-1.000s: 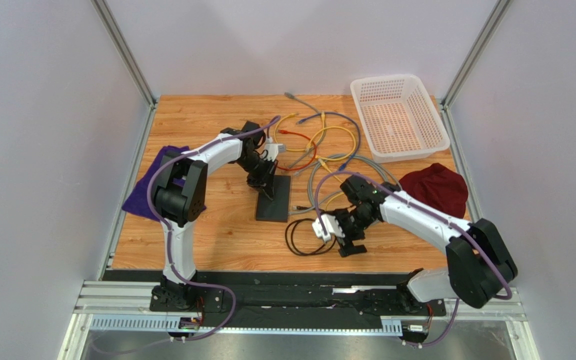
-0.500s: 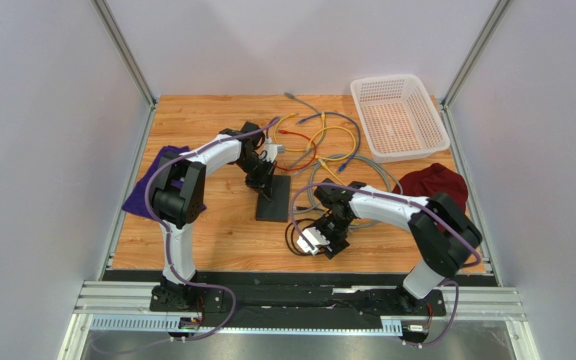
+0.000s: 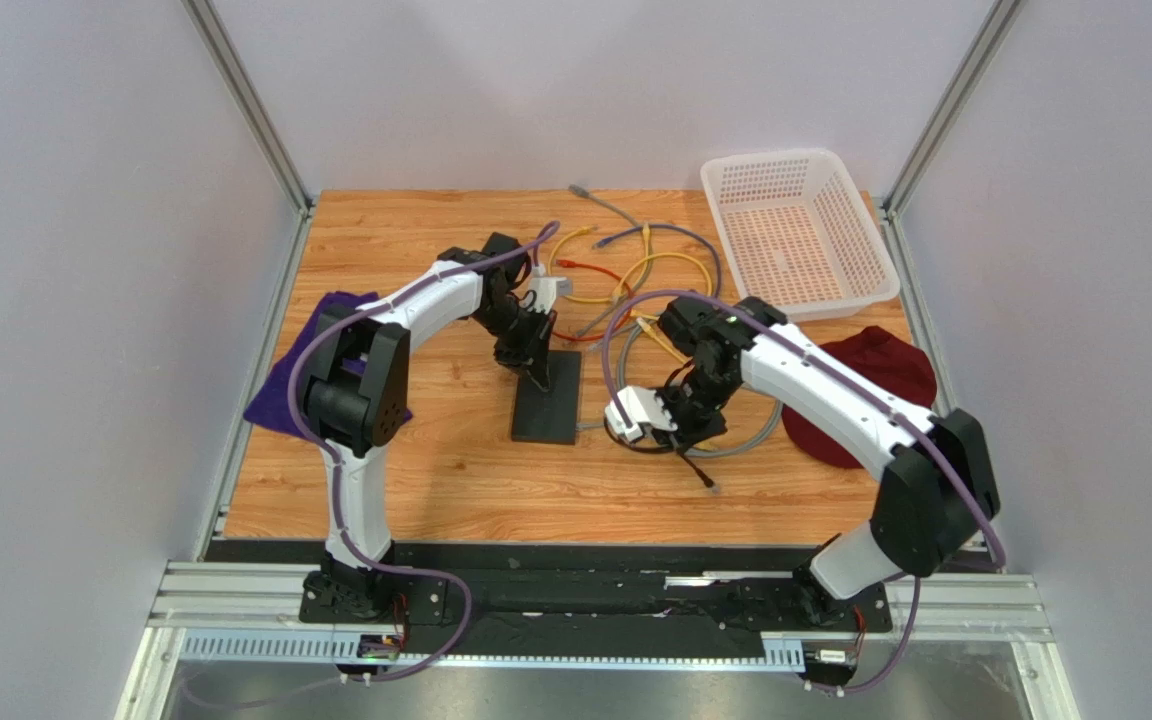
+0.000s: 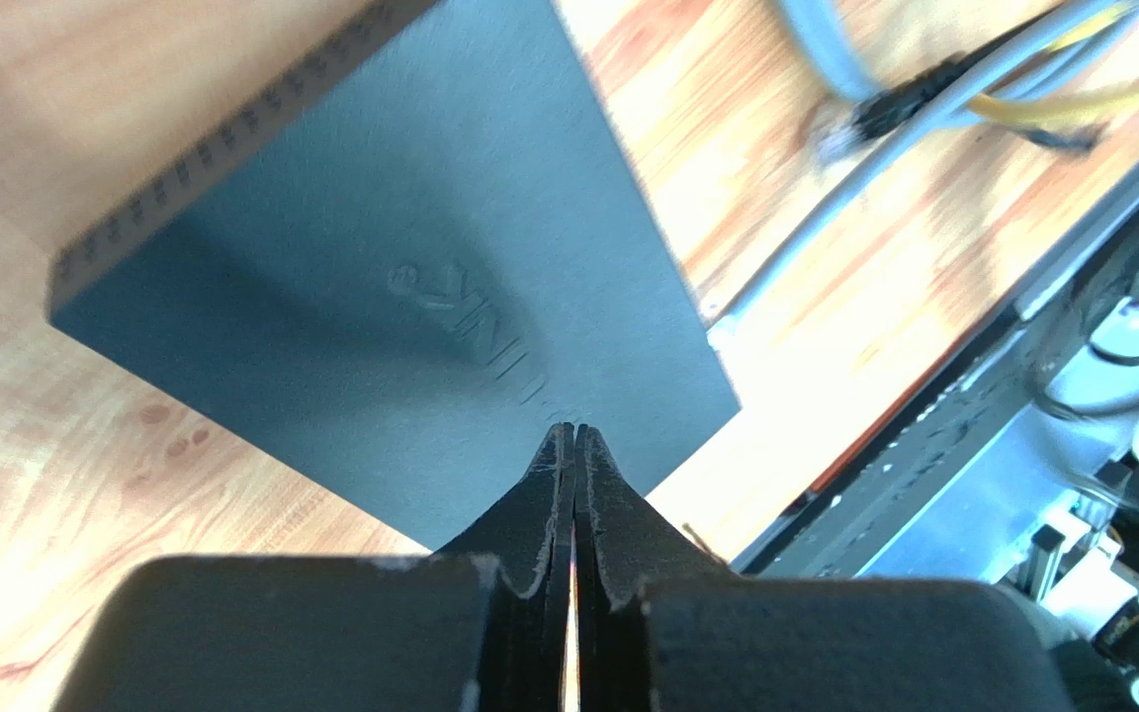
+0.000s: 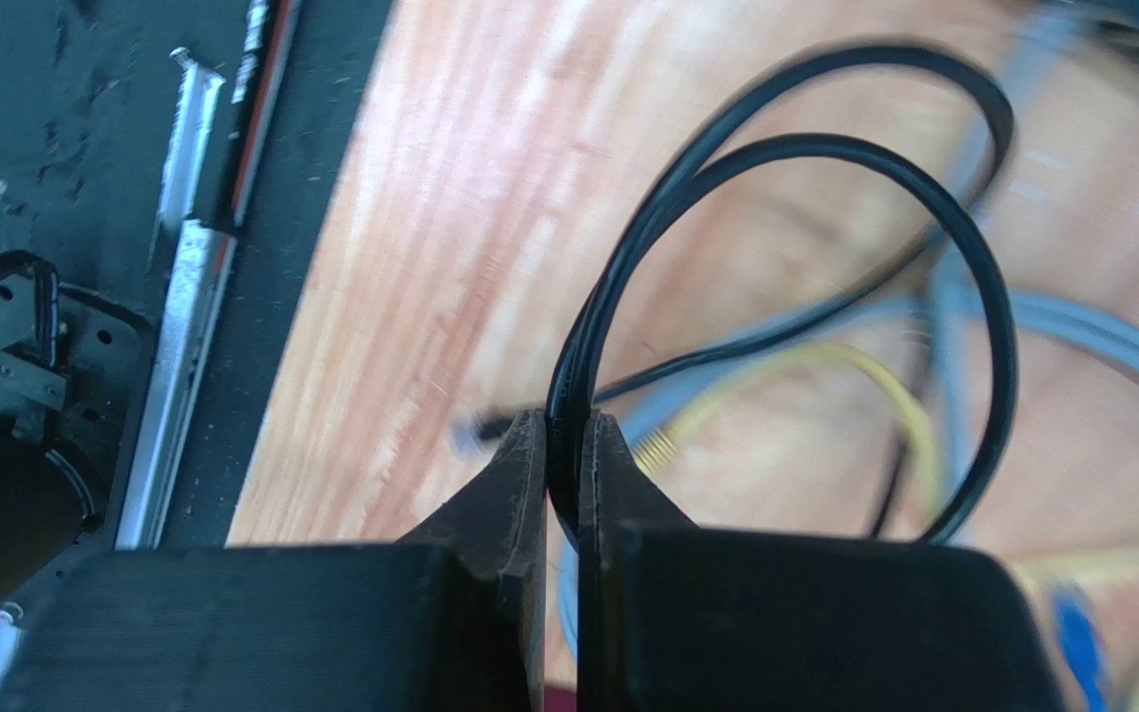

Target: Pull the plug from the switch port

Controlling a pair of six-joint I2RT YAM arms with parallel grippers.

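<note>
The switch lies flat on the wooden table, a matte black box. My left gripper is shut with nothing between its fingers, and its tips rest on the switch's top near one edge. Right of the switch, my right gripper is shut on a black cable. The cable loops beyond the fingertips, and one strand hangs toward the table. A small dark cable end, possibly the plug, shows blurred beside the fingertips. It lies apart from the switch.
A tangle of yellow, grey, red and blue cables lies behind the switch. A white basket stands at the back right, with a dark red cloth in front of it. A purple cloth lies at the left edge.
My right gripper went from open to shut on the black cable, swung from the table's front toward the middle and lifted the loop off the wood. The left arm stayed put.
</note>
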